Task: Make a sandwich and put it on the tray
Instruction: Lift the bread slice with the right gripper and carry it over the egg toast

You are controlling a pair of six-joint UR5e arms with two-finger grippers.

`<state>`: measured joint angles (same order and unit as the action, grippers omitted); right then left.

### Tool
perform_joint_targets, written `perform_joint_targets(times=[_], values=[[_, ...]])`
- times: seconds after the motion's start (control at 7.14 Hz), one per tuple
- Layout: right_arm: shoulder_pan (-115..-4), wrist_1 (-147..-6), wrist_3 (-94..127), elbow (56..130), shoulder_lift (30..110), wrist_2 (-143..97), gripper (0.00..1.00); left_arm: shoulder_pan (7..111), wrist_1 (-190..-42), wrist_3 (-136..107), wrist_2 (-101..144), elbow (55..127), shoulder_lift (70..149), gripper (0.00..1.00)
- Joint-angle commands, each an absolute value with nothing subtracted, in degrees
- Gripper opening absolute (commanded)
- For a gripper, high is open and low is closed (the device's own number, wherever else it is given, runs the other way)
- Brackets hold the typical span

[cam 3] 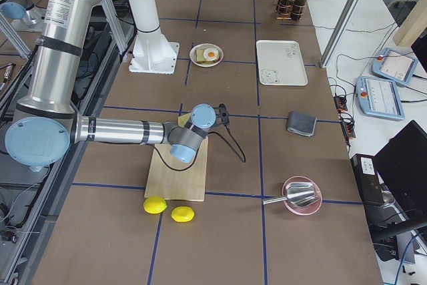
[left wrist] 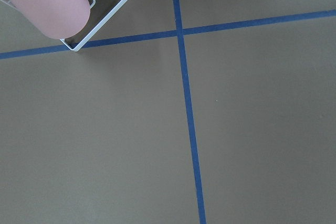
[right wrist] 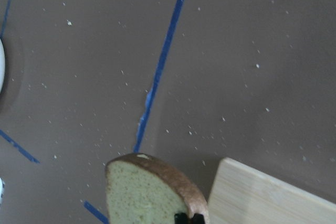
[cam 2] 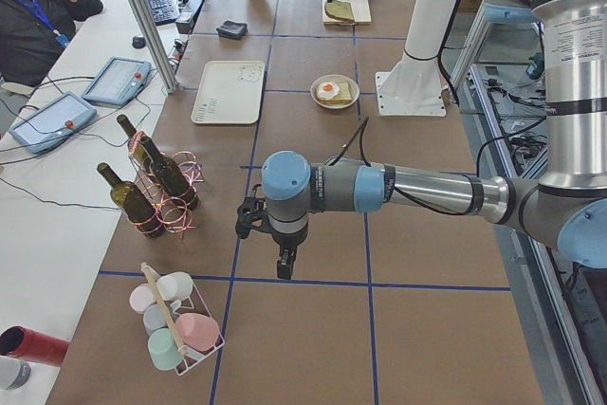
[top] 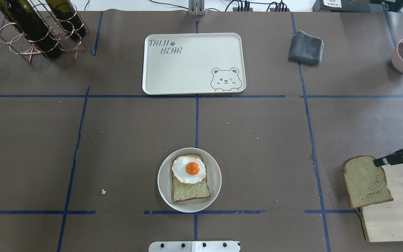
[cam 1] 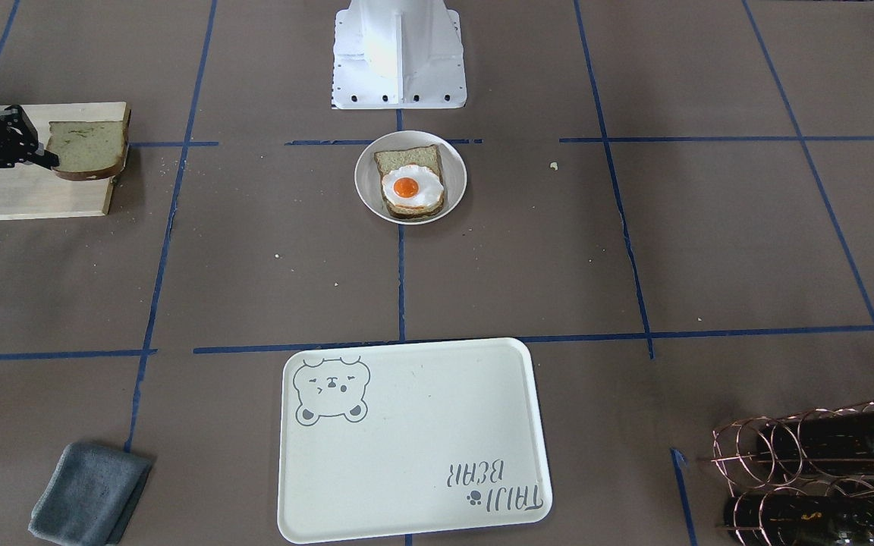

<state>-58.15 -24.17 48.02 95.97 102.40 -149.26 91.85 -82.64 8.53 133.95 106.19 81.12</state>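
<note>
Your right gripper [top: 378, 161] clamps its fingers [top: 387, 160] on the loose bread slice [top: 364, 182], ready to cap the fried egg [top: 188, 169]; you cannot tell the left gripper [cam 2: 284, 268] fingers' state.

The plate [top: 162, 182] sits on the table [top: 117, 140] just ahead of the robot base [top: 194, 246]. On the plate lies a bread slice [top: 191, 190], and an egg [top: 188, 169] lies on that slice's far half. Straight beyond the plate, well apart, lies the tray [top: 187, 70]. Beyond the plate to the robot's right lies a cloth [top: 306, 47], with a bowl [top: 402, 57] farther right. Beyond the plate and far left stands a bottle rack [top: 37, 31]. Well right of the plate lies a cutting board [top: 397, 210]. A second bread slice [top: 366, 182] overhangs the board's edge nearest the plate, with the right gripper [top: 380, 161] at the slice's far corner.
</note>
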Motion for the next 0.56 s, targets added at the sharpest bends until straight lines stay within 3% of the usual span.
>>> perform_joint_targets(times=[0.0,0.42], values=[[-58.10,-24.52,61.36,95.46,90.68,-150.64,0.00,91.85,-82.79,8.53,133.95,106.17,81.12,1.00],[-51.97,-24.96,76.03,94.66,78.89,-147.24,0.00,91.84,-82.79,8.53,133.95,106.43,81.12,1.00]])
